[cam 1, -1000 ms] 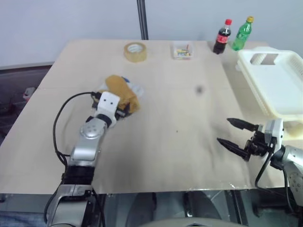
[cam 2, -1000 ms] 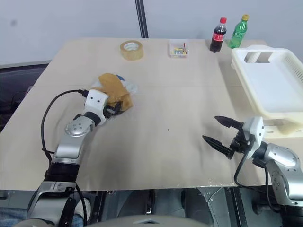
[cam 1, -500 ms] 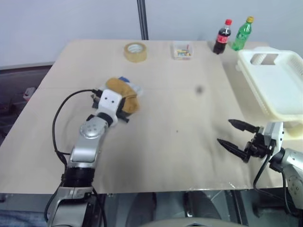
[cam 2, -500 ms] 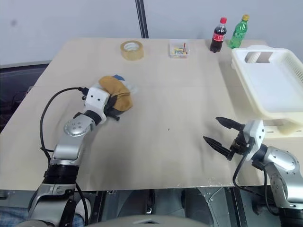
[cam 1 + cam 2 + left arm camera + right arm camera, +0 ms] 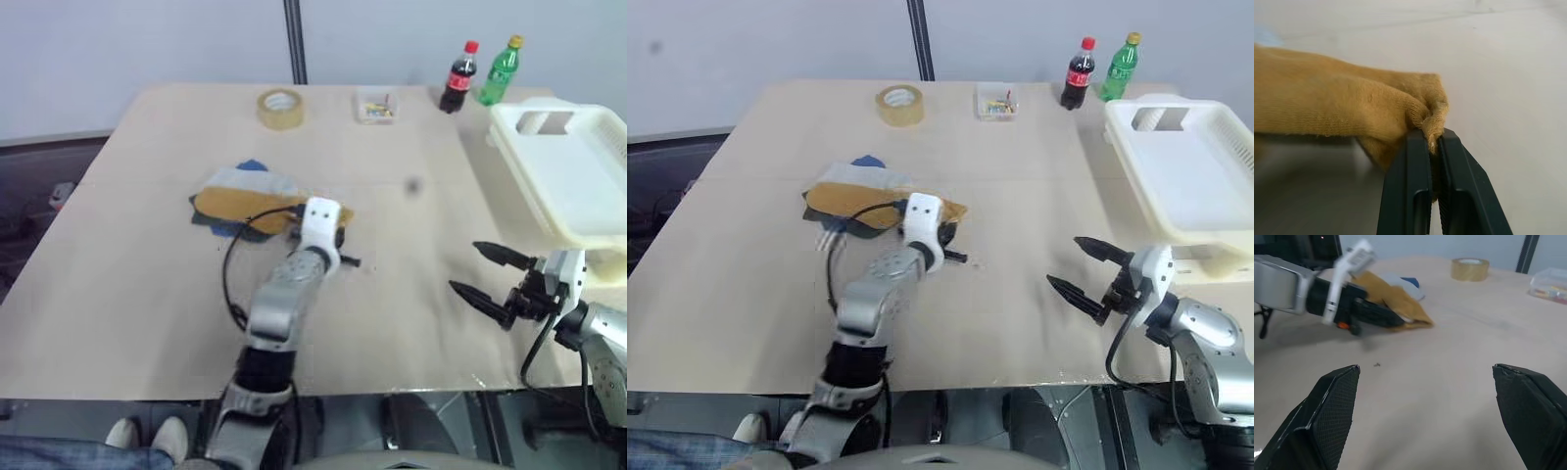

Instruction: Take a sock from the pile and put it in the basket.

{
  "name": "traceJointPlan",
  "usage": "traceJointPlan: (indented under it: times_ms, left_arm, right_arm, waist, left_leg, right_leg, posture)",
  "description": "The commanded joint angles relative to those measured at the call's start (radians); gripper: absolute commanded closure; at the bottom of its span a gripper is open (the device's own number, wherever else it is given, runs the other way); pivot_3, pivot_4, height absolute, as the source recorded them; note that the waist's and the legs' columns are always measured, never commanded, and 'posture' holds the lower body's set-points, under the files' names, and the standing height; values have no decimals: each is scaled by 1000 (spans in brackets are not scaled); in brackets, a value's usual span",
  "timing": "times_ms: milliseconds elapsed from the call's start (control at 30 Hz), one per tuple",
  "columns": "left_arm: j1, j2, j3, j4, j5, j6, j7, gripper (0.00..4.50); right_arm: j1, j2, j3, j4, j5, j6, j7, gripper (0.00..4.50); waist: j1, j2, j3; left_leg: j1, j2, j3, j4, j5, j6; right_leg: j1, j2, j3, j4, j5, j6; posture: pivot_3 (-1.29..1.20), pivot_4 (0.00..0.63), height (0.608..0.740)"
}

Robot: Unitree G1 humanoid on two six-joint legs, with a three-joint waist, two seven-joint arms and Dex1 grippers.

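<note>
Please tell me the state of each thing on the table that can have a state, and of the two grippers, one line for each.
left gripper: shut on the mustard sock.
mustard sock: pinched at one end, stretched out from the pile.
pile: spread flat on the table.
right gripper: open, holding nothing.
basket: upright; no sock seen in it.
cola bottle: upright, capped.
green bottle: upright, capped.
tape roll: lying flat.
</note>
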Motion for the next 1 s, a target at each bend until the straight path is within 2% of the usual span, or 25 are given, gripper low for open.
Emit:
traceJointPlan:
  times_ms: [33,200,333,367,400,433,700,900,1000]
  left_arm:
    - [-69,-62,-11,148,-27,-26,-5,4460]
    - [-163,-102,-77,325,-37,-92,-92,4460]
    - [-164,-134,-76,274,-92,-87,-131,3095]
    - [-163,-129,-66,247,-109,-73,-137,2693]
    - [-163,-119,-57,222,-124,-61,-140,2102]
    - [-165,-101,-48,191,-139,-34,-147,1752]
    - [-248,63,59,23,-276,135,-250,1752]
    - [-320,310,49,76,-325,187,-431,1752]
    - [-325,381,27,125,-302,109,-485,1752]
  right_arm:
    - [-10,6,-9,-16,4,-17,-10,0]
    - [8,18,-7,-31,-3,-27,-23,0]
    - [25,23,-18,-53,-3,-34,-45,0]
    - [29,24,-21,-56,-4,-35,-53,0]
    - [33,25,-23,-59,-6,-37,-59,0]
    - [37,26,-24,-61,-6,-39,-64,0]
    - [42,44,-8,-65,-17,-53,-90,0]
    - [16,55,5,-48,-28,-60,-99,0]
    - [3,58,13,-48,-31,-41,-115,0]
  waist:
    - [3,0,0]
    - [4,1,-1]
    - [14,2,-1]
    - [14,2,-1]
    - [13,2,-1]
    - [12,2,-1]
    - [-6,2,0]
    - [-4,2,0]
    - [-1,3,0]
  left_leg:
    - [0,0,0,0,0,0]
    - [0,-1,2,0,0,0]
    - [2,-1,2,0,0,0]
    - [2,-1,2,0,0,0]
    - [2,-1,2,0,0,0]
    - [2,-1,2,0,0,0]
    - [1,0,0,-1,0,0]
    - [2,0,0,-1,0,0]
    - [1,0,0,-1,0,0]
  right_leg:
    - [0,0,0,0,0,0]
    - [1,0,0,-2,0,0]
    - [5,0,-2,-4,0,0]
    - [6,0,-2,-5,0,0]
    - [6,0,-2,-5,0,0]
    - [6,0,-2,-5,0,0]
    - [3,0,-2,-4,0,0]
    - [4,1,-1,-4,0,0]
    - [3,0,-1,-5,0,0]
  posture:
    - [0,150,740]
    - [0,150,740]
    - [0,150,740]
    - [0,150,740]
    - [0,150,740]
    - [0,150,740]
    - [0,150,740]
    - [0,150,740]
    - [0,150,740]
